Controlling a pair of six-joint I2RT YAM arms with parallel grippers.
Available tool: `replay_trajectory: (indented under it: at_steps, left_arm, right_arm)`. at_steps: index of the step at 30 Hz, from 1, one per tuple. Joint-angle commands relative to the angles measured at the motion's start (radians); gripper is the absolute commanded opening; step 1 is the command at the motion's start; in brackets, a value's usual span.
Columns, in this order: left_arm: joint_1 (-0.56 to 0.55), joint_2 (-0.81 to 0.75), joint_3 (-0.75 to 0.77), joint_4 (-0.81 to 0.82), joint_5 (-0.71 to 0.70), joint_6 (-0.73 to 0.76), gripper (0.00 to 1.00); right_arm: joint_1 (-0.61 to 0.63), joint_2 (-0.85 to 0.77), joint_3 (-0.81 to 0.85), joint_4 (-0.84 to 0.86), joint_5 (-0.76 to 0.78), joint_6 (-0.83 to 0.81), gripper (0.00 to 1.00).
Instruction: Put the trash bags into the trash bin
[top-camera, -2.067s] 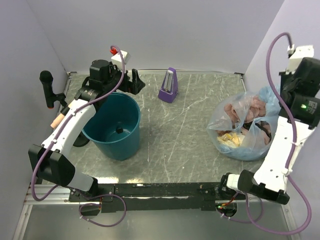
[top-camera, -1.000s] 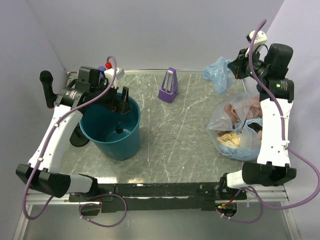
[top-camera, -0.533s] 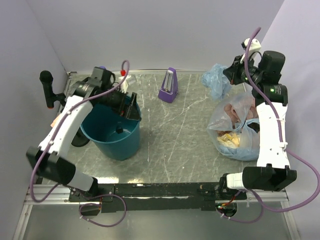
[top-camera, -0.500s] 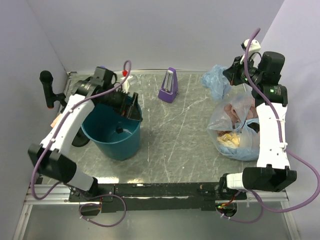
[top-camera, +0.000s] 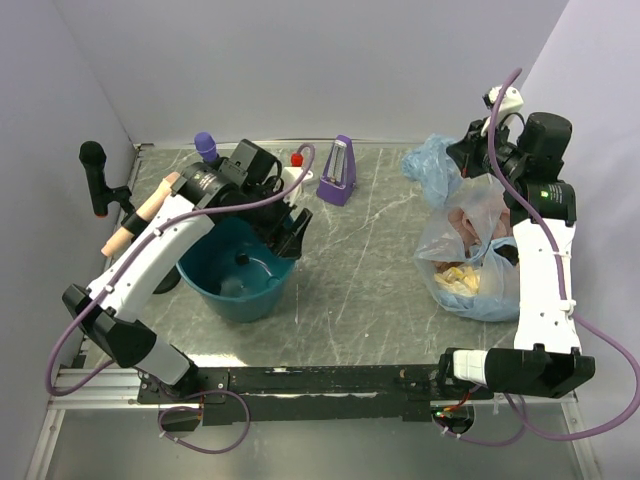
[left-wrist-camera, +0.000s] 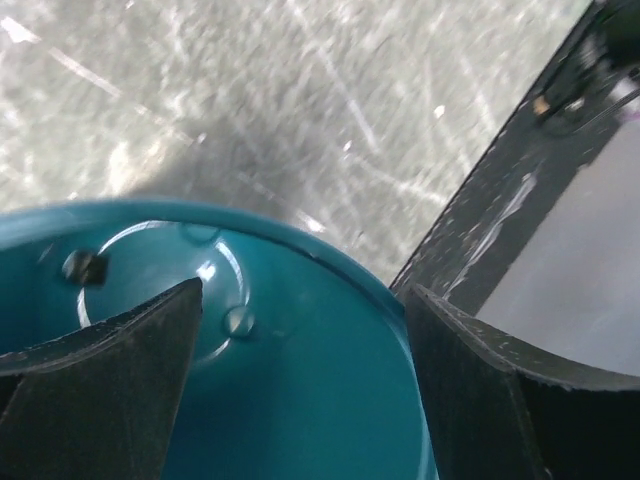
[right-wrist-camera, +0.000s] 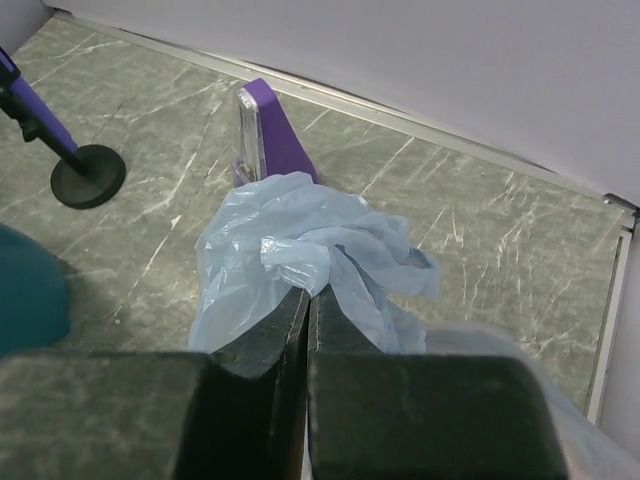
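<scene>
The right tool is clenched on a fold of the pale-blue trash bag. It holds the bag in the air at the far right of the desk, above the clear bag stuffed with yellow and pink items. The trash bin stands at the left, well apart from the bag. The left tool is released and sits astride the right part of the bin's rim, one finger inside and one outside. The wrist view shows the right finger against the wall.

The step in hand seems to be the transfer of the bag across the desk to the bin. To do it well, the left tool should probably first close on the rim, so that the light bin does not slide or tip. The right arm should keep its clench and travel high enough that the hanging plastic does not catch the purple metronome, which stands between. Since the left tool occupies the near side of the opening, the bag should come down over the free middle. The film is thin and crinkly, so it may spring back up. It is better to lower it deep inside before letting go.
</scene>
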Motion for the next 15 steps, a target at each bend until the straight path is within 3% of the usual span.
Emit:
replay_trajectory:
  at_steps: [1, 6, 9, 15]
  left_arm:
    - [-0.030, 0.016, 0.054, -0.178, -0.130, 0.056, 0.88]
    - [-0.055, -0.023, -0.032, -0.176, -0.166, 0.062, 0.89]
    - [-0.056, -0.036, -0.078, -0.175, -0.218, 0.072, 0.82]
    - [-0.058, -0.005, -0.036, -0.178, -0.217, 0.108, 0.34]
  right_arm:
    - [0.004, -0.025, -0.015, 0.067, -0.010, 0.006, 0.00]
    - [0.004, -0.010, -0.006, 0.087, -0.004, 0.046, 0.00]
    - [0.005, -0.002, 0.004, 0.095, 0.003, 0.061, 0.00]
    - [0.005, -0.013, 0.017, 0.073, 0.018, 0.035, 0.00]
